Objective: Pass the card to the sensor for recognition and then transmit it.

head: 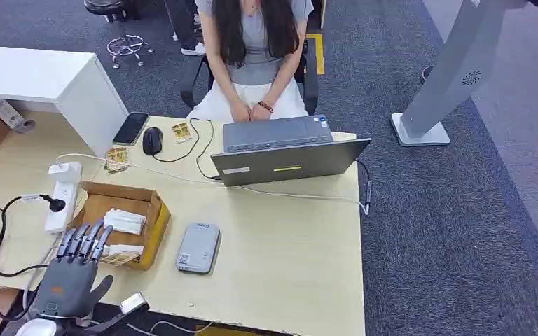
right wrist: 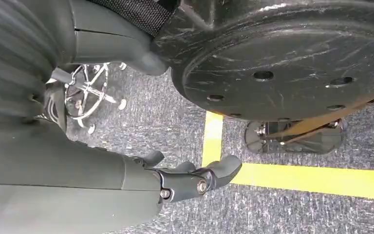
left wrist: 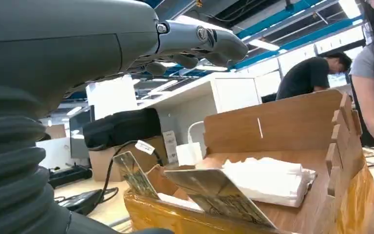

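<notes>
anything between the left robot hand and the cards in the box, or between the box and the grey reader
Nothing visible. The left robot hand hovers open at the near edge of the cardboard box, directly over the cards leaning there. The stretch of table from the box to the grey reader is bare.

A person (head: 256,49) sits behind an open grey laptop (head: 287,150) on the wooden worktop (head: 287,259), with a black mouse (head: 152,140) and phone (head: 131,128) nearby.

Bare bench (head: 287,238) lies between the card reader (head: 198,248) and laptop (head: 287,150). A cardboard box (head: 122,213) stands just ahead of the left robot hand (head: 70,276), cables (head: 3,238) beside it.
</notes>
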